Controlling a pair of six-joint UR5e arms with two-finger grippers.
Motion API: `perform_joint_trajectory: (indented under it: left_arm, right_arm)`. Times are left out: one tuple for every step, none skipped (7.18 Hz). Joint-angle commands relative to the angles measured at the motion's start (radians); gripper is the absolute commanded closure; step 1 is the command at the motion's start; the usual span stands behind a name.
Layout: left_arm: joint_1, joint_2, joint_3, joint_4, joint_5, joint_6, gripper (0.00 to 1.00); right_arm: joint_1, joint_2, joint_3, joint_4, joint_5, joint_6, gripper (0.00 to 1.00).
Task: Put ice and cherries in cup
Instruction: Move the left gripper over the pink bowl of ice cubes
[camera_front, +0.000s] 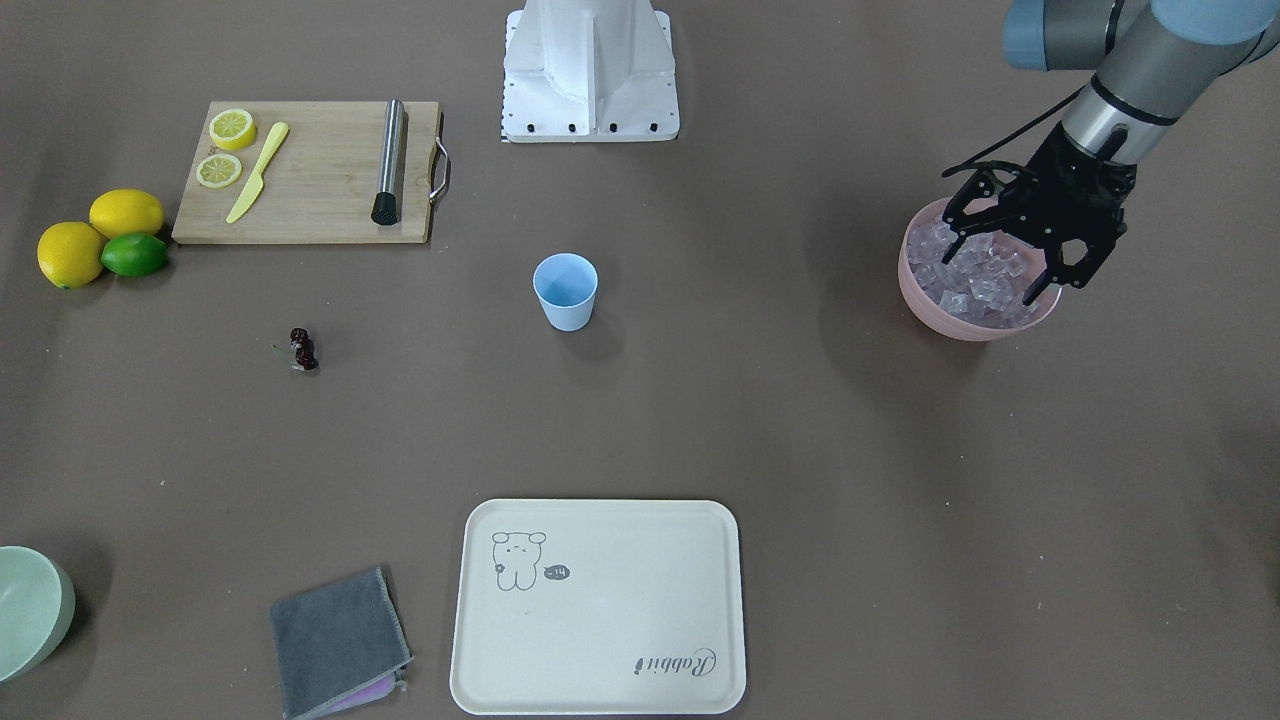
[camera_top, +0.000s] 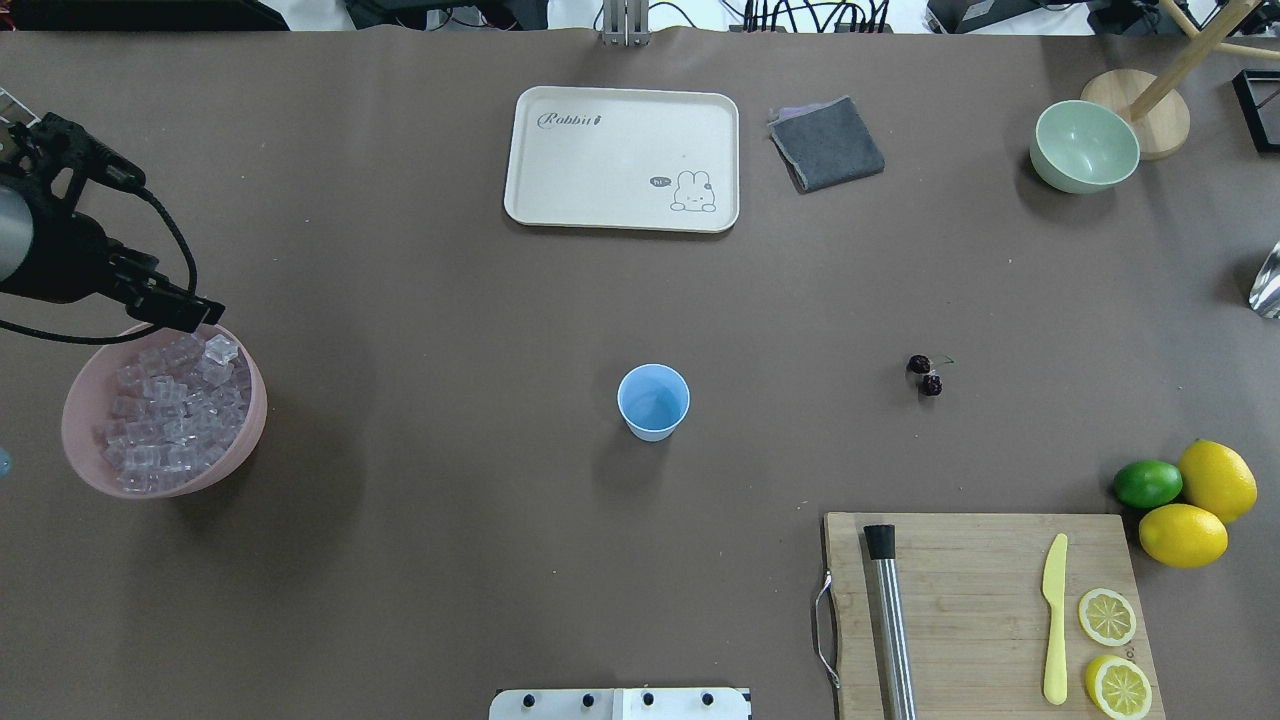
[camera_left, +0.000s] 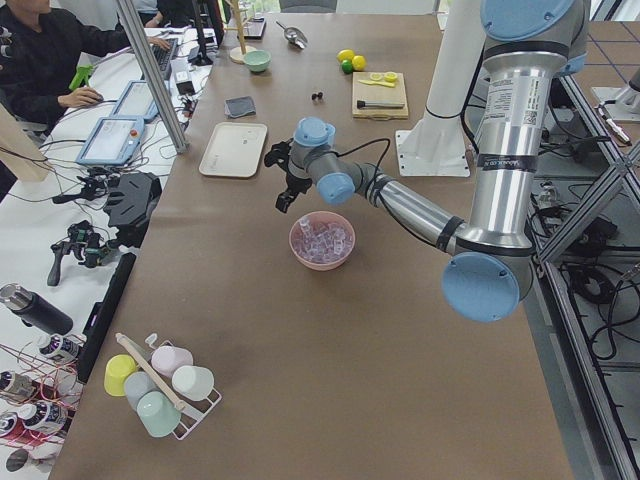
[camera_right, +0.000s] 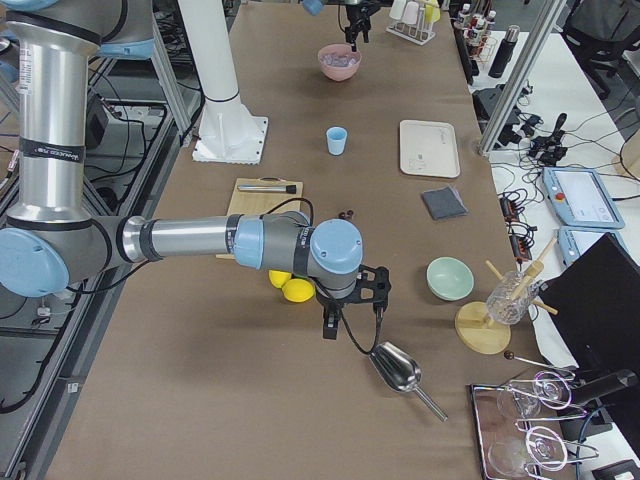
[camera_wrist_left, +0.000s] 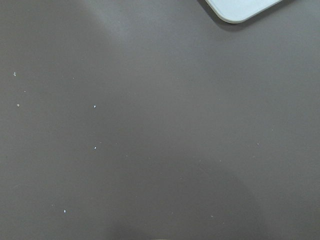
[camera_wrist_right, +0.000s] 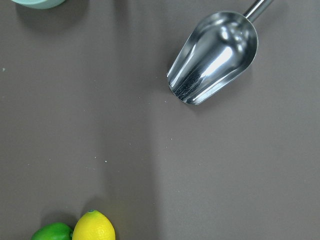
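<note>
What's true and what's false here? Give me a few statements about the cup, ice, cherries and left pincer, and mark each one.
1. The cup stands upright and empty. True.
2. The cherries are inside the cup. False: they lie on the bare table, apart from it.
3. The ice is heaped in the pink bowl. True.
4. The left pincer hovers over the tray. False: it is open at the pink bowl, over the ice.
</note>
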Motion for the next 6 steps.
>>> perform_joint_trajectory:
  left_arm:
    - [0.028, -0.001, 0.037, 0.0, 0.002, -0.004, 0.02]
    - [0.049, -0.001, 0.039, 0.0, 0.005, -0.012, 0.02]
    - [0.061, 0.006, 0.04, -0.002, 0.004, -0.014, 0.02]
    - [0.064, 0.008, 0.048, -0.002, 0.004, -0.014, 0.02]
    - [0.068, 0.008, 0.059, -0.003, 0.002, -0.014, 0.02]
    - [0.072, 0.008, 0.066, -0.003, 0.004, -0.014, 0.03]
  right_arm:
    - [0.0, -0.008, 0.0, 0.0, 0.003, 0.001, 0.0]
    - [0.0, -0.008, -0.002, 0.0, 0.004, -0.001, 0.0]
    - [0.0, -0.015, 0.001, 0.0, 0.004, -0.001, 0.0]
    - [0.0, -0.015, 0.001, 0.0, 0.003, -0.001, 0.0]
    - [0.002, -0.015, 0.001, 0.0, 0.003, -0.001, 0.0]
    - [0.002, -0.017, 0.001, 0.0, 0.004, 0.001, 0.0]
